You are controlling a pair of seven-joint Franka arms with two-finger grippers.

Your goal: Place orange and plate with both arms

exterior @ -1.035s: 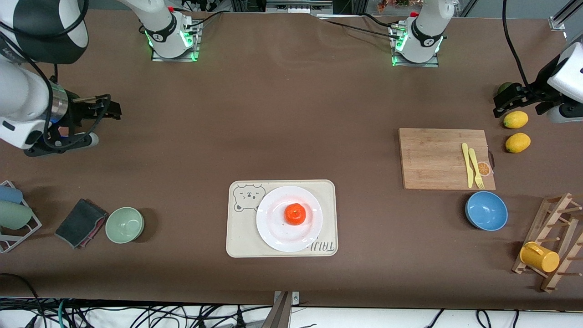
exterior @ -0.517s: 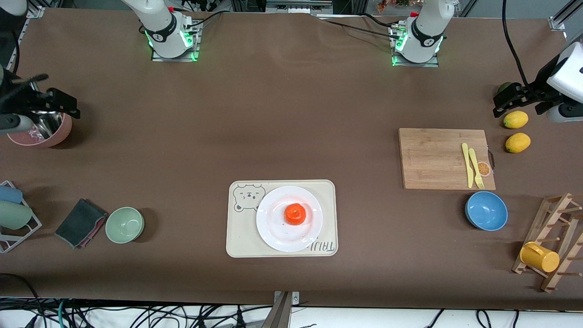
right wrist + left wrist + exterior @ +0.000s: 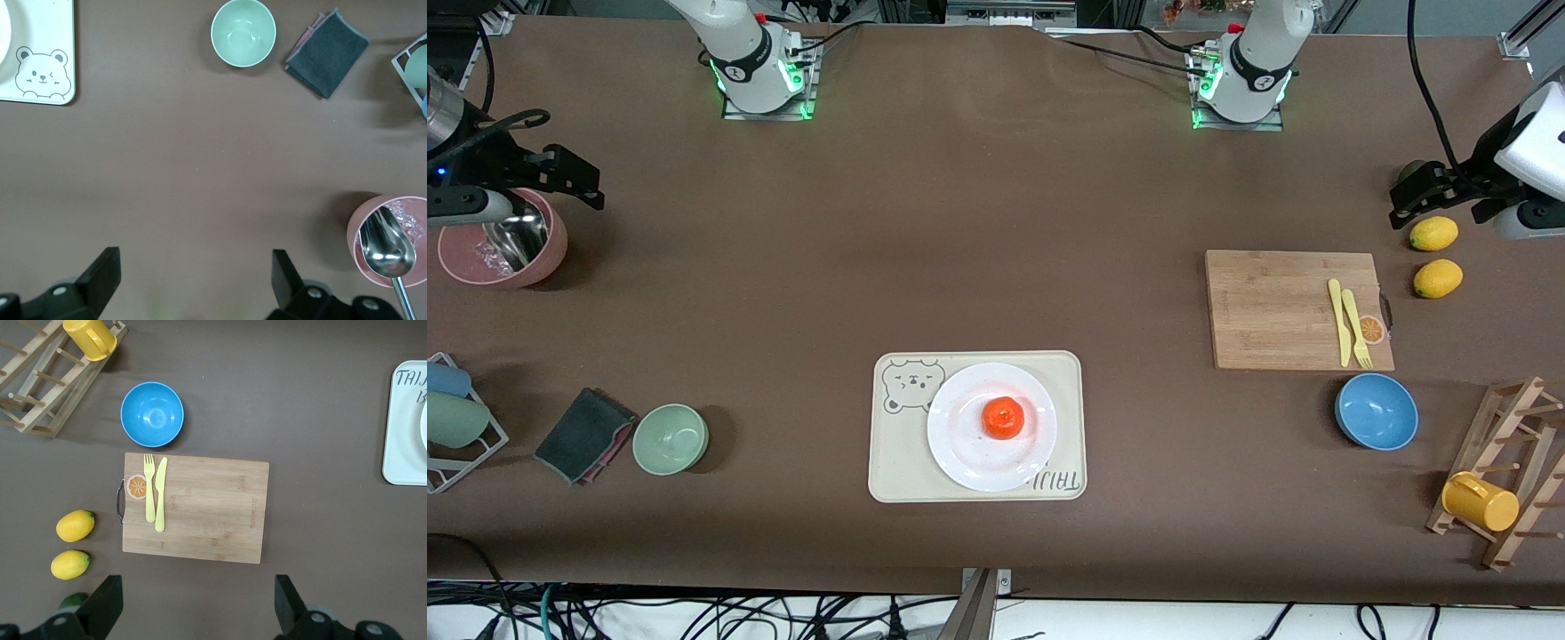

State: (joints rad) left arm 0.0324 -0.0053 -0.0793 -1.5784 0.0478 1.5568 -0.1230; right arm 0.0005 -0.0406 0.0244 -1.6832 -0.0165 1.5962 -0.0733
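The brown table [image 3: 978,231] held a bear-printed tray [image 3: 898,462] carrying the white plate [image 3: 969,462], the orange [image 3: 1003,417] on it, well apart from both wide-open, empty claws: left gripper [image 3: 197,610] near the lemons [image 3: 75,525], right gripper [image 3: 193,283] beside the pink cup [image 3: 373,230], apparently because placing looked done.

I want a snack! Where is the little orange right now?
In the front view, the orange sits in the middle of the white plate, which rests on the cream bear tray near the table's middle.
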